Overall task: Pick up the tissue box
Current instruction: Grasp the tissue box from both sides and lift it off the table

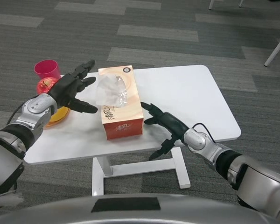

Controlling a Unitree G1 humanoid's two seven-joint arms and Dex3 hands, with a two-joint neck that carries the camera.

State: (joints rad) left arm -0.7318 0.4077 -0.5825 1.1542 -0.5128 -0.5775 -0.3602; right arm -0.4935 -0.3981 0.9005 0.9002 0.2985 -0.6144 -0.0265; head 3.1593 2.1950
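So the white table (196,98) has a bit of clutter on its left end: a pink cup (47,69) stands at the far left corner, and just in front of it there's a red round thing (46,85), can't really tell what it is. Nearer the front edge, an orange plate (59,116) pokes out from under the left wrist, mostly hidden by the arm. All of that sits to the left of the left hand, so nothing lies between either hand and the box. White legs of some other furniture (276,50) show on the grey carpet at the top right.

The tissue box (119,102) is orange, lying lengthwise around the middle of the table, with a white tissue puffing out of the top slot.

Left hand (73,89) is up beside the box's left side, fingers spread wide and pointing toward it, holding nothing. The upper fingertips look close to the box's far left corner, though I can't tell if they actually touch. Right hand (165,125) is low at the table's front edge, just beside the box's right side, also spread wide and empty, with one finger hanging below the table edge.
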